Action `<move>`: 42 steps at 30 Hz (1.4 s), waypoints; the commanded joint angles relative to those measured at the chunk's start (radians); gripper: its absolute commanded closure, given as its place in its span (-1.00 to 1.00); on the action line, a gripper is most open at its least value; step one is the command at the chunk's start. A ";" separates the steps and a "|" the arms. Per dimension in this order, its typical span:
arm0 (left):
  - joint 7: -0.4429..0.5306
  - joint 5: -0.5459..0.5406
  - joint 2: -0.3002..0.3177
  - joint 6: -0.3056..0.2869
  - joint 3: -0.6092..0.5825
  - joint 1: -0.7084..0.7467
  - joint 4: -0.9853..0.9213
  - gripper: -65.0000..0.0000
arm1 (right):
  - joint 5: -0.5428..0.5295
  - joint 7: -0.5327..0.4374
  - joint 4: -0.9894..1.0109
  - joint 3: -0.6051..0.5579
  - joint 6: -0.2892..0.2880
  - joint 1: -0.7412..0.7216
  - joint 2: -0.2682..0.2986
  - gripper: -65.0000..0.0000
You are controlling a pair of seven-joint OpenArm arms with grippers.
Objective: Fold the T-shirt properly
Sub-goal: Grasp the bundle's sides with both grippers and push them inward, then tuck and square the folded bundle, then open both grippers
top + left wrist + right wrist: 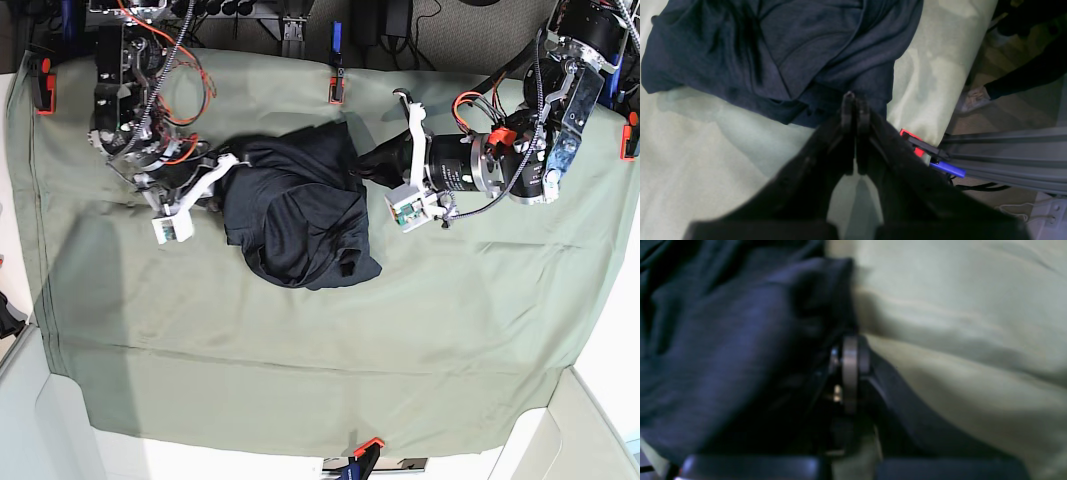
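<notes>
In the base view, reading from the left, a red clamp (42, 88) pins the olive-green cloth (300, 340) at its far left edge, and just inward of it the right arm reaches in from the upper corner, wound with orange wires. Its right gripper (222, 177) meets the left edge of the T-shirt (300, 215), which lies bunched in a dark, rumpled heap a little above the middle of the cloth — no sleeve or hem laid out flat. The right wrist view, blurred, shows the right gripper (850, 340) with its two jaws pressed together, dark fabric of the T-shirt (723, 340) bulging just to their left and the pale green cloth (957, 306) spreading to their right; whether a fold is caught between them I cannot tell. Further right in the base view, the left gripper (368, 168) touches the shirt's right side below another red clamp (337, 92) at the cloth's top edge. The left wrist view shows the left gripper (855, 100) with its jaws drawn tight together, their tips against the lower edge of the T-shirt (780, 50) — fabric seems pinched there, though the tips are dark against dark. To their right, the cloth (940, 66) drops off the table edge beside a red and blue clamp (930, 155).
</notes>
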State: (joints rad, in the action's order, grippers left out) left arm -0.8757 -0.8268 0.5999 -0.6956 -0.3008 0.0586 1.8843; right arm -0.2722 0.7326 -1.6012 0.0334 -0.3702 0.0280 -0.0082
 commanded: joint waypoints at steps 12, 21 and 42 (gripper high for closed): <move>0.003 0.009 0.038 -0.003 0.008 -0.008 0.014 1.00 | 0.053 -0.018 -0.033 -0.146 0.004 0.002 -0.097 1.00; 0.039 0.009 0.063 -0.003 0.083 -0.009 0.014 1.00 | 0.120 -0.015 -0.222 -0.143 0.044 -0.015 -0.081 1.00; 0.217 0.166 -0.069 -0.003 0.085 -0.246 -0.434 1.00 | 0.166 -0.122 0.093 -0.143 0.014 -0.251 -0.081 1.00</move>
State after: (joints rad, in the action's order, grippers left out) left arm -0.6804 -0.6472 0.5198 -0.6933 -0.2230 -0.1646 1.4364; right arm -0.0971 0.6342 -1.4887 -0.1089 -0.3538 -0.2031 -0.0834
